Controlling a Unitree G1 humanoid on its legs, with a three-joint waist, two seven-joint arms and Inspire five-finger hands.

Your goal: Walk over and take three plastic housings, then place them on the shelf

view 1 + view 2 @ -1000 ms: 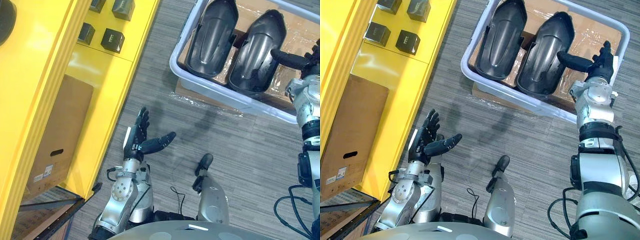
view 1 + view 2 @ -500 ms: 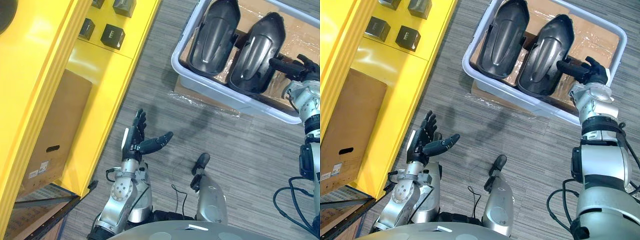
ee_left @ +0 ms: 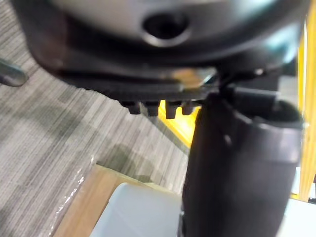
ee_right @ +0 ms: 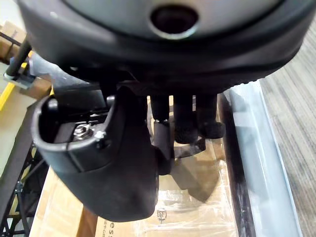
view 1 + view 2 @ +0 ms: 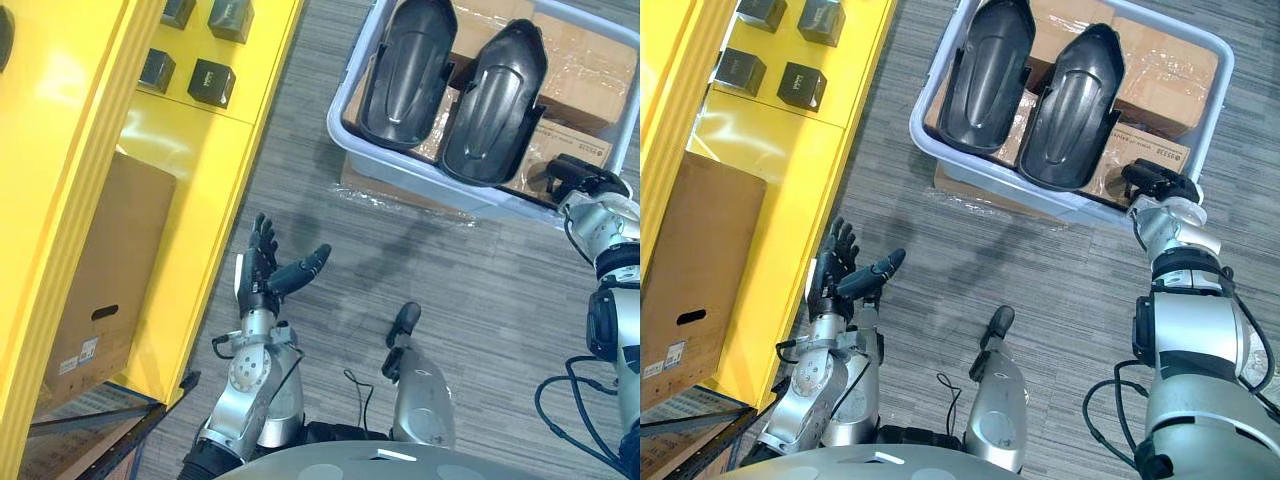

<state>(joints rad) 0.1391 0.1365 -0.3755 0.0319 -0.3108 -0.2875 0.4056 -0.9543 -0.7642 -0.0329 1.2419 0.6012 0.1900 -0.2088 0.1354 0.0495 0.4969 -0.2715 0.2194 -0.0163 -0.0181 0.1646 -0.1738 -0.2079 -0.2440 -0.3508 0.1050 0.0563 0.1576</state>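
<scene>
Looking down on grey striped carpet floor (image 5: 480, 290). Along the left, a tall yellow metal shelf (image 5: 190, 150), with a brown cardboard box (image 5: 110, 270) tucked in underneath. Further out on the carpet, a pale grey plastic bin (image 5: 990, 186), lined with film-wrapped brown cardboard cartons (image 5: 1160, 65).

Lying inside it side by side, two black moulded plastic housings (image 5: 985, 75), neither one held. Right robot hand (image 5: 1160, 182) over a carton at the bin's near wall, just beside the near end of the right-hand housing (image 5: 1070, 110) yet apart from it, fingers bent inward, gripping nothing.

Left robot hand (image 5: 262, 278) low over the carpet next to the shelf, well apart from the bin, fingers straight, thumb out, empty. Smallest of all, little black cube boxes (image 5: 212, 82) on the yellow shelf.
</scene>
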